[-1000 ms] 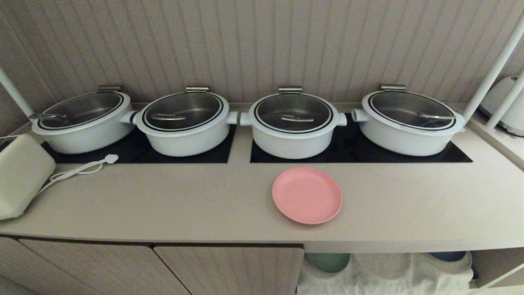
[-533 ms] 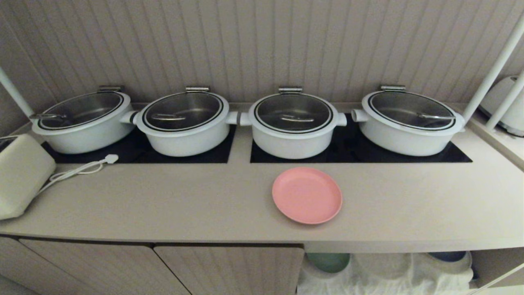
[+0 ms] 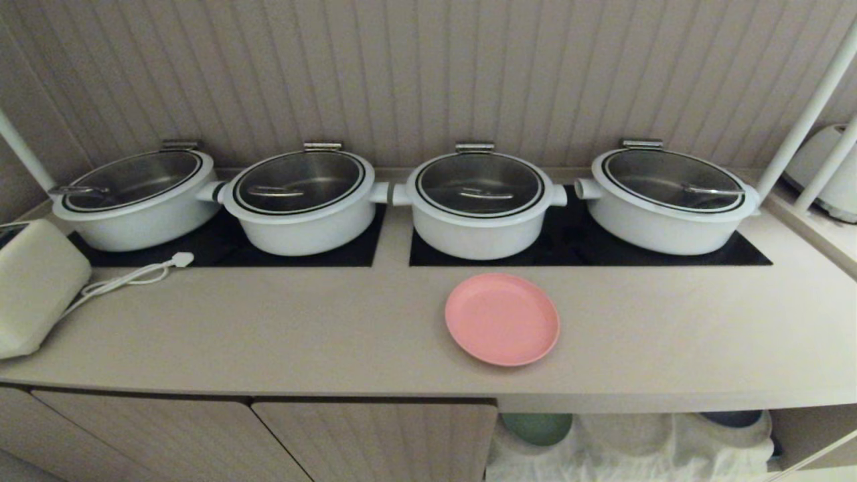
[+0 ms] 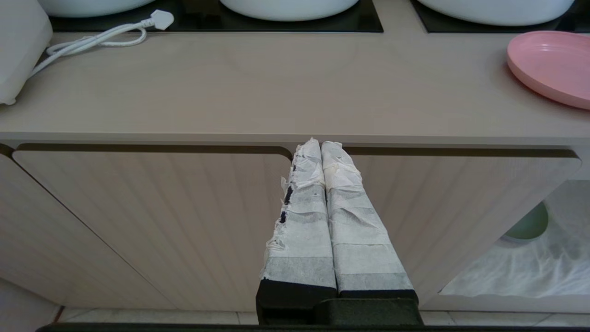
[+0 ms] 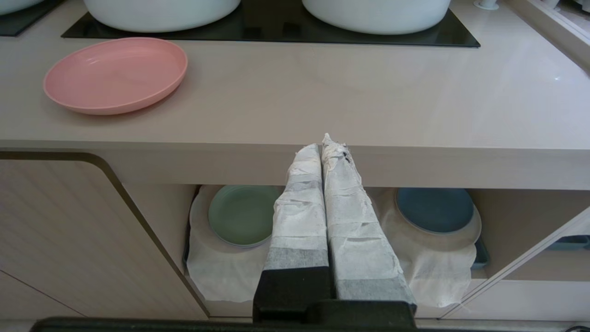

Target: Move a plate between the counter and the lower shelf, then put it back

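The salmon-pink plate (image 3: 502,319) (image 5: 115,75) (image 4: 551,67) lies flat on the beige counter (image 3: 301,335), in front of the third white pot (image 3: 479,204). Below the counter's right part is the lower shelf (image 5: 221,272), its board covered by an off-white cloth. Neither arm shows in the head view. My right gripper (image 5: 321,146) is shut and empty, held in front of the counter's front edge above the shelf opening, to the right of the plate. My left gripper (image 4: 320,146) is shut and empty, in front of the cabinet doors, left of the plate.
Four lidded white pots (image 3: 298,201) stand on black hob panels (image 3: 589,248) behind the plate. A white appliance (image 3: 37,294) with a cord (image 3: 130,276) sits at the counter's left end. On the shelf's cloth rest a green plate (image 5: 242,214) and a dark blue plate (image 5: 435,210).
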